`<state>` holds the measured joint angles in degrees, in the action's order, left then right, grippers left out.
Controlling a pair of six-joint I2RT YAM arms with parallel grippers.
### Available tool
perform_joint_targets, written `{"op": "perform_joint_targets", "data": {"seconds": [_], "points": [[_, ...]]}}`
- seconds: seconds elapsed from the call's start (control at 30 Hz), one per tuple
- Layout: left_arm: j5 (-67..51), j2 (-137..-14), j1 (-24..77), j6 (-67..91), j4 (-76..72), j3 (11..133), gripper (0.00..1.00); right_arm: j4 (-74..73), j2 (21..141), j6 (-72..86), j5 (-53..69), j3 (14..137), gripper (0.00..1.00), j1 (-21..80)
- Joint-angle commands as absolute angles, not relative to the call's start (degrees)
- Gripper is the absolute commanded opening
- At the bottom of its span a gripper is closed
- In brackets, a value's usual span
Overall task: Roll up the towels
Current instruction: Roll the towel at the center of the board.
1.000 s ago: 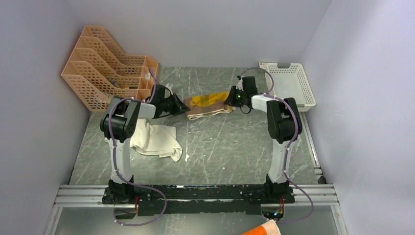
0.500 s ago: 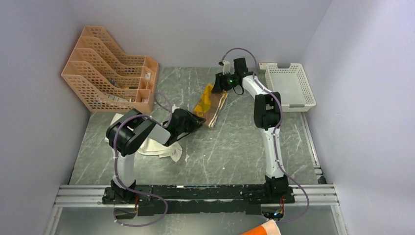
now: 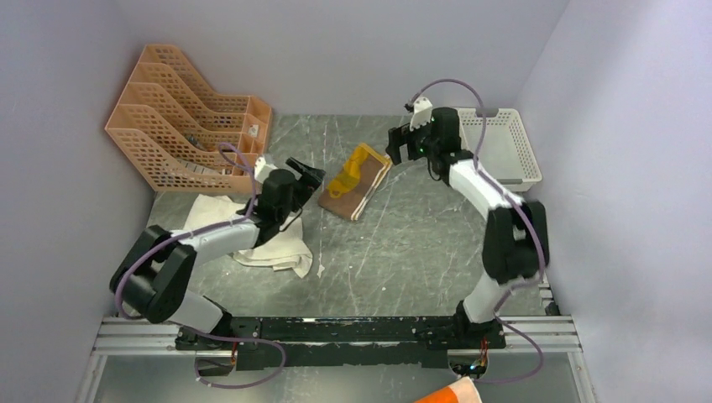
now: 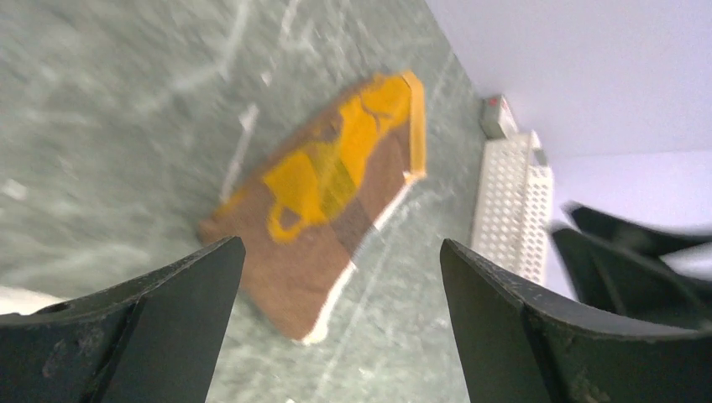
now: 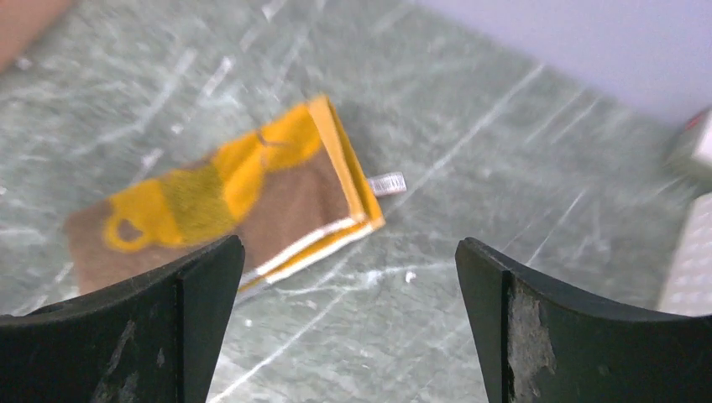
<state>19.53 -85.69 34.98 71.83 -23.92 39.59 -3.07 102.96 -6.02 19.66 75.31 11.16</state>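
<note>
An orange file rack (image 3: pixel 189 117) is standing at ten o'clock on the table (image 3: pixel 403 252), and a white perforated basket (image 3: pixel 502 143) is sitting at two o'clock against the right wall. The left arm (image 3: pixel 218 239) is stretching across the crumpled cream towel (image 3: pixel 273 243) at eight o'clock, covering part of it. The table is showing grey-green stone veining, and pale lavender walls (image 3: pixel 353 50) are closing it in on three sides. The brown towel (image 3: pixel 357 180) is lying flat near the middle, its long axis running from seven to one o'clock, yellow-edged end pointing to one. The left gripper (image 3: pixel 307 170) is hanging at its nine o'clock and the right gripper (image 3: pixel 395 143) at its one o'clock, both with jaws gaping wide and gripping nothing.
</note>
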Motion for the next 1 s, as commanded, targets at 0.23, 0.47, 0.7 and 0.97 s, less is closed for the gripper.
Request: {"op": "perform_joint_targets", "data": {"seconds": [0.23, 0.47, 0.7, 0.97], "points": [[-14.81, -87.08, 9.96, 47.2, -2.21, 46.97, 0.97, 8.79, 93.84, -12.9, -0.67, 58.67, 0.91, 39.46], [-22.53, -89.22, 6.51, 44.68, -3.71, 45.9, 0.95, 5.24, 104.03, -12.19, -4.4, 64.13, 0.81, 45.27], [-25.75, -88.7, 5.4, 43.27, -4.53, 44.39, 0.94, 1.67, 109.99, -11.69, -9.32, 67.37, 0.67, 46.9], [-29.66, -88.7, 2.72, 42.13, -4.82, 44.0, 0.94, -1.45, 113.89, -9.89, -12.1, 70.34, 0.55, 48.03]]}}
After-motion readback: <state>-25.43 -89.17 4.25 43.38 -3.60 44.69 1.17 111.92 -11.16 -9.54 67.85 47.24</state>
